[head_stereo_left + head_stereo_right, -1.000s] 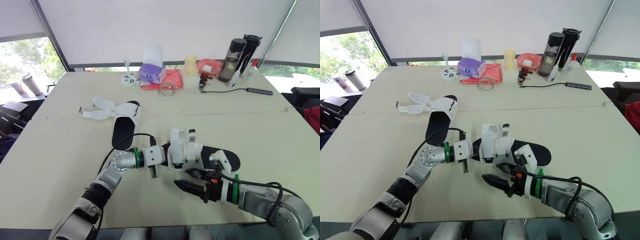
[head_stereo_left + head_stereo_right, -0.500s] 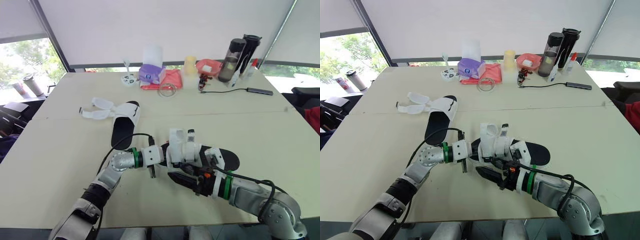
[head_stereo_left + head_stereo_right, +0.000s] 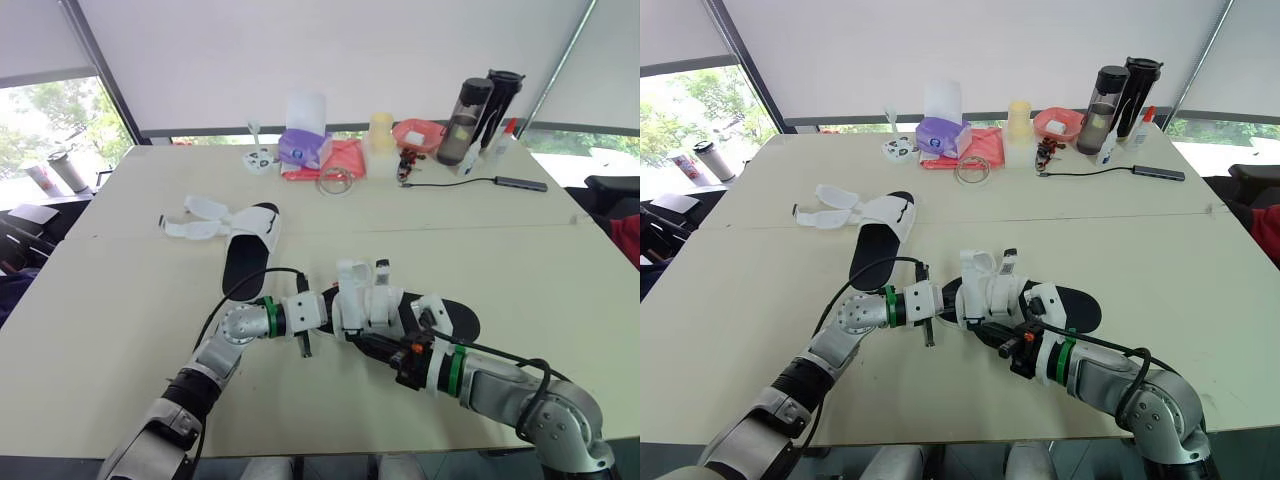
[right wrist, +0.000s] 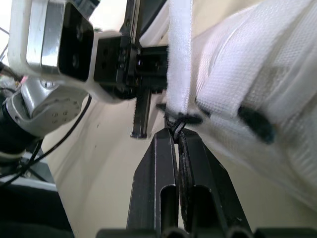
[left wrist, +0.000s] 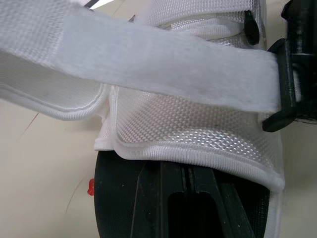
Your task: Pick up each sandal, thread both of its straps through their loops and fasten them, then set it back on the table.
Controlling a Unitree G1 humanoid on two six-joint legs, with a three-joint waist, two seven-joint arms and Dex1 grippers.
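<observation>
Threading step. Left gripper's (image 3: 342, 311) jaws clamp the sandal (image 3: 452, 318); right gripper's (image 4: 175, 134) jaws, closed, touch its strap (image 4: 179, 64) at their tips. Next, likely: open, pinch the strap end, feed the loop (image 5: 278, 85).

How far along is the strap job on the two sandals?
Done: nothing looks finished. The far sandal lies on the table with its straps spread open. In hand: the left tool is at the near sandal, one white strap is across it, and the right tool, shut, is at its black loop. Left: fasten this one, set it down, then do the far sandal.
</observation>
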